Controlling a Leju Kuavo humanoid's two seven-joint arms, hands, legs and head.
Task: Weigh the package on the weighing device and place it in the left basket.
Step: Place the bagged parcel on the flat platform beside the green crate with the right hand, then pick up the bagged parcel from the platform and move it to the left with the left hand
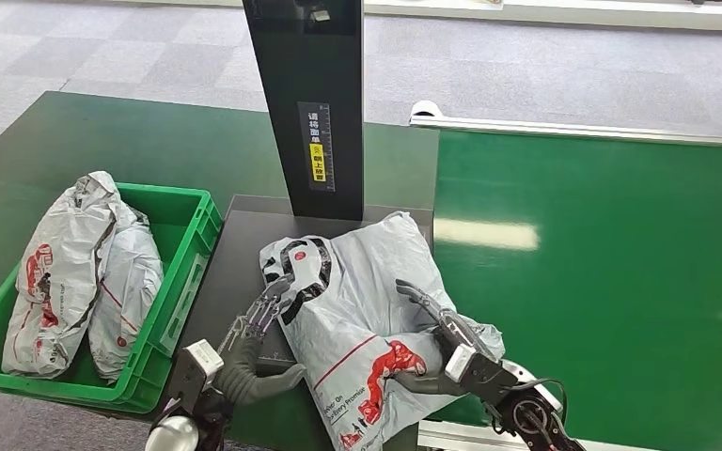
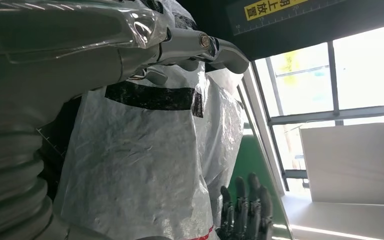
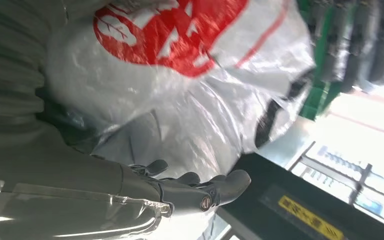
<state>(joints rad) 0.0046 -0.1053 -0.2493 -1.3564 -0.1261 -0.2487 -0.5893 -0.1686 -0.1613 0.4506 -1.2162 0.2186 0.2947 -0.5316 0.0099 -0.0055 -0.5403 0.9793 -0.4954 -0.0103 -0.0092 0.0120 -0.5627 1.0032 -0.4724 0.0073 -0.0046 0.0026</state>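
The grey plastic package [image 1: 357, 291] with red and black print lies on the black scale platform [image 1: 244, 235] and overhangs its near edge. My left hand [image 1: 261, 318] lies against the package's left side, fingers stretched out and apart, thumb low beside the bag. My right hand [image 1: 437, 327] lies against its right side the same way, its thumb by the red print. The left wrist view has the package [image 2: 140, 165] under my left fingers [image 2: 215, 47], with my right hand's fingers [image 2: 245, 210] beyond. In the right wrist view the package [image 3: 180, 90] sits above my right fingers [image 3: 225, 185]. Neither hand closes around the bag.
The green basket [image 1: 183, 272] stands left of the scale, with two grey packages [image 1: 66, 263] inside. The scale's black column [image 1: 310, 103] rises just behind the package. A green belt surface [image 1: 602, 282] stretches to the right.
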